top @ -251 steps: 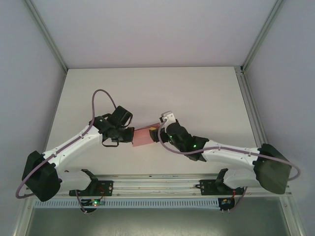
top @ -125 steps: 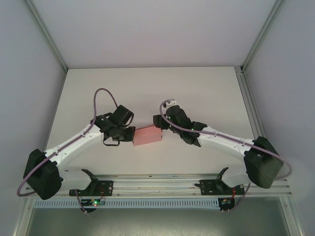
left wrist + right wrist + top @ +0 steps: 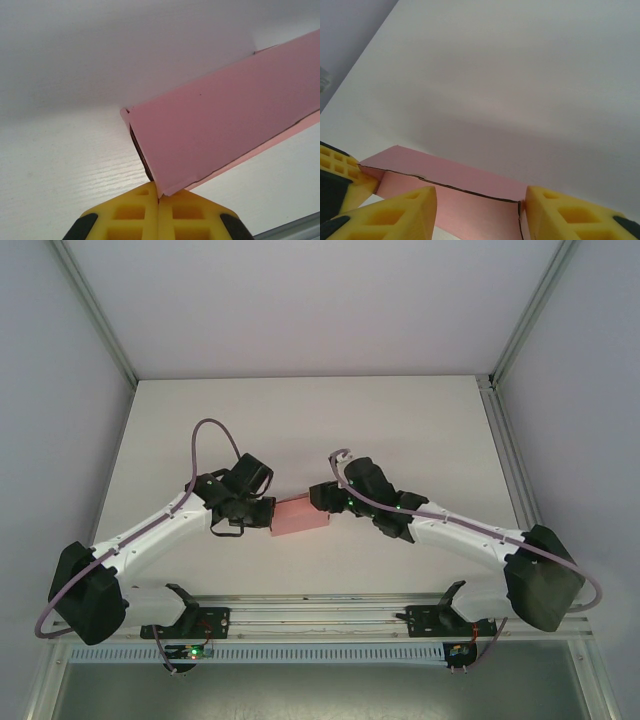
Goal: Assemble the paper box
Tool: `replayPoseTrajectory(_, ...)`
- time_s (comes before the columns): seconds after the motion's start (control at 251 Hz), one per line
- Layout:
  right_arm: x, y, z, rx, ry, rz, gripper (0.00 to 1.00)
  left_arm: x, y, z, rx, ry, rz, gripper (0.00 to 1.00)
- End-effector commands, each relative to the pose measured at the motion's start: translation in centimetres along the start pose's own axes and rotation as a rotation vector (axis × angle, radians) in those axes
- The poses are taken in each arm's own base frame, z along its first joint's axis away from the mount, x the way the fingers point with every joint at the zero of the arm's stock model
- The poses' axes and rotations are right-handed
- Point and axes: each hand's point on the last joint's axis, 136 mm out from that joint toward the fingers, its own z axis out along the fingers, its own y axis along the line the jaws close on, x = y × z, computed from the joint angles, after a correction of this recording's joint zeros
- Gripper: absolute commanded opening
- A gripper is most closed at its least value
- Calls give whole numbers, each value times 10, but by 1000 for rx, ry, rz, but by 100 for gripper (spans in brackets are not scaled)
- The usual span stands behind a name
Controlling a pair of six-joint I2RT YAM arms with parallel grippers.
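Left claw (image 3: pixel 159 199) closed, pinching paper box (image 3: pixel 225 125)

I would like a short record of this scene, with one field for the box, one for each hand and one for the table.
paper box: pink, folded into an open rectangular shape with raised walls, lying between the two hands
left hand: shut, fingers pressed together on a corner of the paper box
right hand: one finger on each side of the opposite end of the box; whether it grips firmly is not clear
table: white
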Motion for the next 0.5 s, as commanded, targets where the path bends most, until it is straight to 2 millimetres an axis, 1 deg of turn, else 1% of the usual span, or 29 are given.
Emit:
replayPoseTrajectory(0.0, 7, 4, 4, -18, 65, 41, 50, 45, 35, 25, -148, 185, -3, 0)
replayPoseTrajectory(0.088, 9, -5, 3, 39, 85, 58, 50, 45, 36, 26, -154, 187, -4, 0)
replayPoseTrajectory(0.12, 9, -6, 3, 41, 88, 61, 49, 45, 35, 26, -151, 187, -3, 0)
replayPoseTrajectory(0.188, 8, 2, 3, 3, 93, 82, 48, 44, 35, 26, -145, 185, -4, 0)
replayPoseTrajectory(0.307, 9, 28, 4, -125, 136, 115, 46, 42, 33, 25, -141, 181, -4, 0)
replayPoseTrajectory(0.375, 13, 28, 6, -129, 153, 123, 43, 41, 31, 26, -132, 177, -1, 0)
replayPoseTrajectory(0.451, 20, 18, 10, -92, 168, 143, 41, 40, 30, 26, -127, 175, 2, 0)
replayPoseTrajectory(0.495, 22, 22, 12, -119, 175, 148, 39, 40, 29, 27, -126, 175, 0, 0)
